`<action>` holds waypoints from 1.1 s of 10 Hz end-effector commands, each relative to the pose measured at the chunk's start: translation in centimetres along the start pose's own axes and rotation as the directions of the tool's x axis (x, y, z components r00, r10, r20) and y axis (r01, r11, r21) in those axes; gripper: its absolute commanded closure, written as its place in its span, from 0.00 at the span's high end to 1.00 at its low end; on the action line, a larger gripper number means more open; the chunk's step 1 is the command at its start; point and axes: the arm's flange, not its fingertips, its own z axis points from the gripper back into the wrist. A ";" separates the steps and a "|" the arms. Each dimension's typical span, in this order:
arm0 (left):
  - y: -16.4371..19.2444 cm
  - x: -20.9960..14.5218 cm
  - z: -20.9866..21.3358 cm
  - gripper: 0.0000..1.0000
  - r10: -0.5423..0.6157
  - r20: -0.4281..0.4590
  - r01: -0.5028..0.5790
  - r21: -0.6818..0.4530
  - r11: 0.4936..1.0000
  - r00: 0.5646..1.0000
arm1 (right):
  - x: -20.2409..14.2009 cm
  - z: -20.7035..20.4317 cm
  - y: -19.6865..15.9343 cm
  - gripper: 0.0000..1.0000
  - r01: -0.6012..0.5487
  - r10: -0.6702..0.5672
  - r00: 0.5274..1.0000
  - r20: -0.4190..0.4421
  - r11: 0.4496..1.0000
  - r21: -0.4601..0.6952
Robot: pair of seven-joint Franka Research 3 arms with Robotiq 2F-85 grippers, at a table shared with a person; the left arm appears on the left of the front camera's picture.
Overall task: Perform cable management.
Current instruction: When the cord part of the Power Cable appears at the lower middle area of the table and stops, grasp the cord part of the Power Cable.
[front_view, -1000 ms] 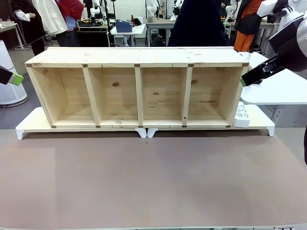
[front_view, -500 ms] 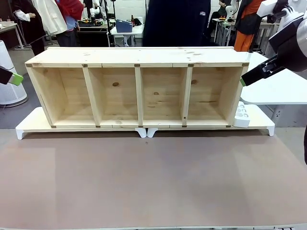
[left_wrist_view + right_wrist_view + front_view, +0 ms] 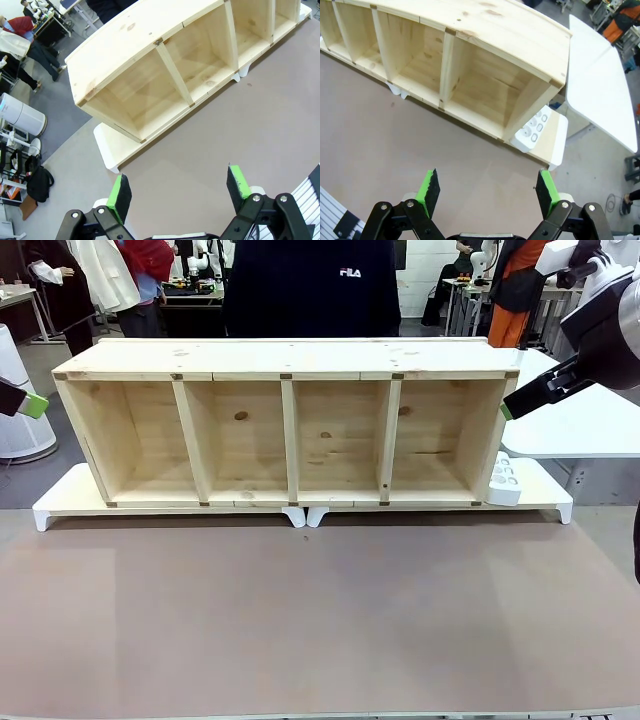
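Note:
The cable is out of view. A long wooden shelf [image 3: 290, 360] with several open compartments lies on its side across white boards at the table's far side. My left gripper [image 3: 178, 187] hovers high over the table's left end, jaws wide apart with nothing between the green pads. My right gripper [image 3: 487, 187] hangs above the table's right end, open and empty as well. In the front view the left gripper [image 3: 33, 405] peeks in at the left edge and the right gripper [image 3: 512, 408] sits just beside the shelf's right end.
A white power strip [image 3: 503, 480] rests against the shelf's right end, also seen as power strip [image 3: 532, 131]. A person in a dark top [image 3: 310, 290] stands behind the shelf. A white side table [image 3: 580, 425] stands at the right. Brown tabletop [image 3: 320, 620] spreads in front.
The person in the dark top has walked left behind the shelf, from the right of centre to the middle. Both arms have stayed still.

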 end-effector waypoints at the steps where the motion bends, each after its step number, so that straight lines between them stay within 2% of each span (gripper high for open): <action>1: -0.1 0.3 -0.3 1.00 -0.002 0.011 0.002 0.000 1.000 1.000 | 0.0 -0.3 0.0 1.00 0.000 0.000 1.000 -0.004 1.000 0.002; 11: -0.1 0.3 -0.3 1.00 -0.002 0.011 0.002 0.000 1.000 1.000 | 0.0 -0.3 0.0 1.00 0.000 0.000 1.000 -0.004 1.000 0.002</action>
